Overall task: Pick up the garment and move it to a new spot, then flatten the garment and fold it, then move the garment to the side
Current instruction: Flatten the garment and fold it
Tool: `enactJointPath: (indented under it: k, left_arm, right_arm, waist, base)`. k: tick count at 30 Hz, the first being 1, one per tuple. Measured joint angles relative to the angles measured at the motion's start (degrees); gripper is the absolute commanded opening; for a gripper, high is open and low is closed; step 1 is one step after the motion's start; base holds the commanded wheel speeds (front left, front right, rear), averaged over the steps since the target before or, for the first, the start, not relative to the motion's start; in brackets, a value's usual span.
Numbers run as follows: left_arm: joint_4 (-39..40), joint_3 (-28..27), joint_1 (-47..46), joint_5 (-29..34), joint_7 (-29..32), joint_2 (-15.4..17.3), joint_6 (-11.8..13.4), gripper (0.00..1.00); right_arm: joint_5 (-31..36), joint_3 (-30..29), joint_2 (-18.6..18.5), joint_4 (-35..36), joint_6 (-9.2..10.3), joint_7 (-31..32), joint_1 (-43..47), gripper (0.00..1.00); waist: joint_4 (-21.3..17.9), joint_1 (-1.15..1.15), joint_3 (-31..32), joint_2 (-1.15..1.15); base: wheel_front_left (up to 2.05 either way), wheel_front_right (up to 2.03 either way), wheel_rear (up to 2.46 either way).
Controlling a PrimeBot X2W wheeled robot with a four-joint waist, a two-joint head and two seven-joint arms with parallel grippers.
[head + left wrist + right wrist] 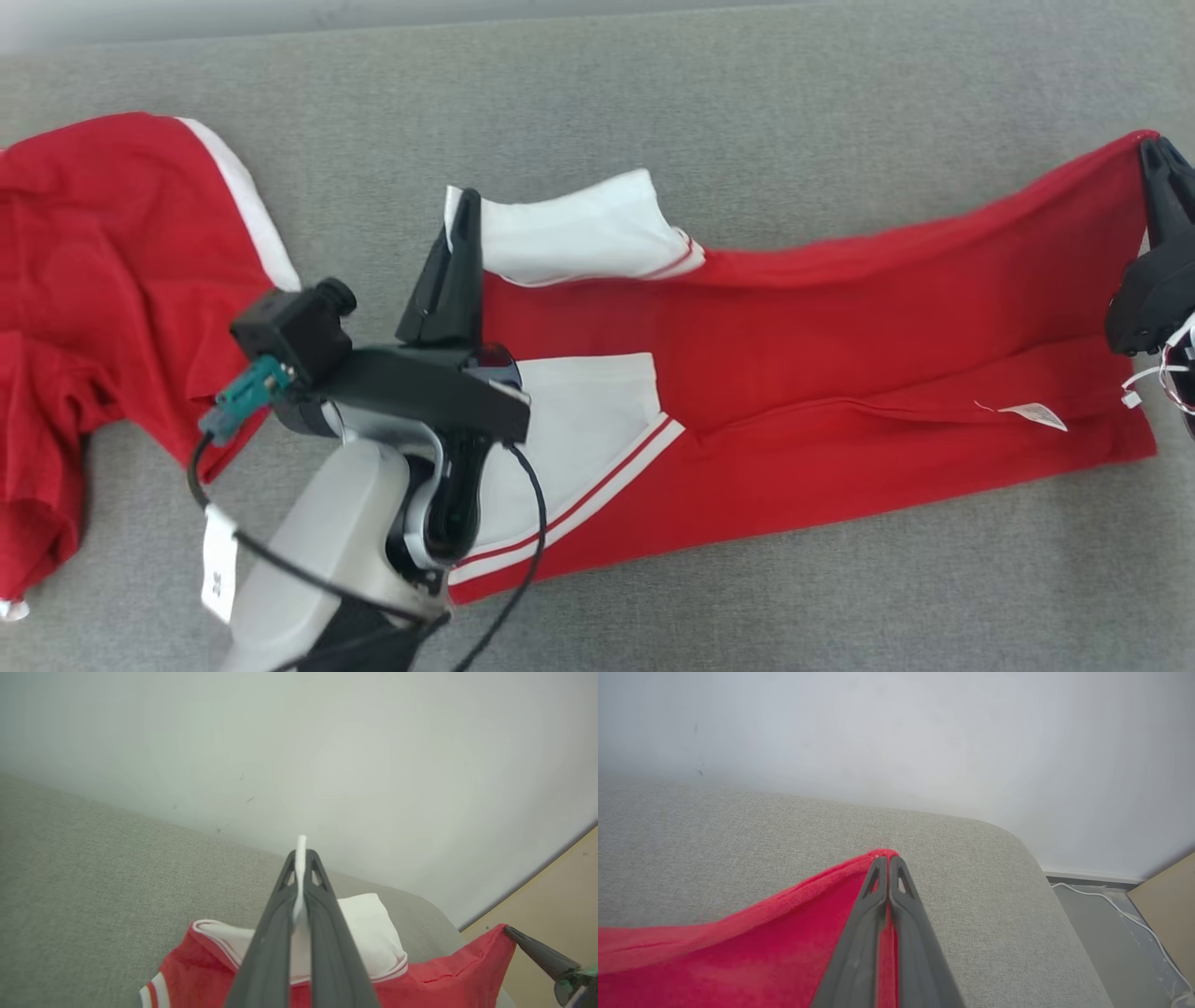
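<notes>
**Left gripper (pixel 464 219) and right gripper (pixel 1160 163) stretch the shirt (pixel 840 317)**

One pinches the white sleeve (pixel 579 229), the other the red hem corner (pixel 1134 149). The shirt lies across the grey cushion (pixel 747 93), probably held apart to flatten it.

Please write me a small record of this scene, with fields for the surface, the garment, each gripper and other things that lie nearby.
surface: grey fabric surface
garment: red garment with white sleeves, stretched between the two grippers
left: left gripper shut on the edge of a white sleeve
right: right gripper shut on a red corner of the garment
nearby: second red garment, crumpled, at the robot's left
detail: white tag on the red cloth, towards the right gripper
</notes>
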State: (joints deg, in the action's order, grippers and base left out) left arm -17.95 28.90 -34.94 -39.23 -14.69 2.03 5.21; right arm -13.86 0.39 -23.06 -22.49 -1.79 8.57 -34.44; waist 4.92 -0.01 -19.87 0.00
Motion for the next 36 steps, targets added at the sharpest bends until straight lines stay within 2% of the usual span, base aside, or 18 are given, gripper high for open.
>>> enactJointPath:
  k: [8,14,28,36]
  left_arm:
    - [5.89,1.04,7.62,1.49,0.0,0.18,-0.26,0.0]
    - [7.47,1.98,12.71,1.66,0.0,0.92,-0.71,0.0]
    - [8.64,3.18,16.17,1.68,0.0,0.91,-1.18,0.0]
    - [9.48,1.34,18.5,1.29,0.0,1.54,-0.68,0.0]
  right_arm:
    - [1.09,1.54,0.09,-2.11,-0.24,-0.02,0.19,0.0]
    - [1.53,2.36,0.24,-4.25,-0.26,-0.54,1.47,0.0]
    - [5.24,5.48,-0.53,-7.7,-0.82,-1.65,5.32,0.0]
    - [5.48,5.41,-0.78,-9.28,-0.2,-2.94,6.06,0.0]
  waist:
    - [1.59,0.0,0.02,0.0]
    - [1.74,0.0,0.11,0.0]
    - [1.11,0.0,1.38,0.0]
    - [0.32,0.0,2.67,0.0]
  base:
    - [0.0,0.0,0.0]
    - [0.0,0.0,0.0]
    - [0.0,0.0,0.0]
    - [0.0,0.0,0.0]
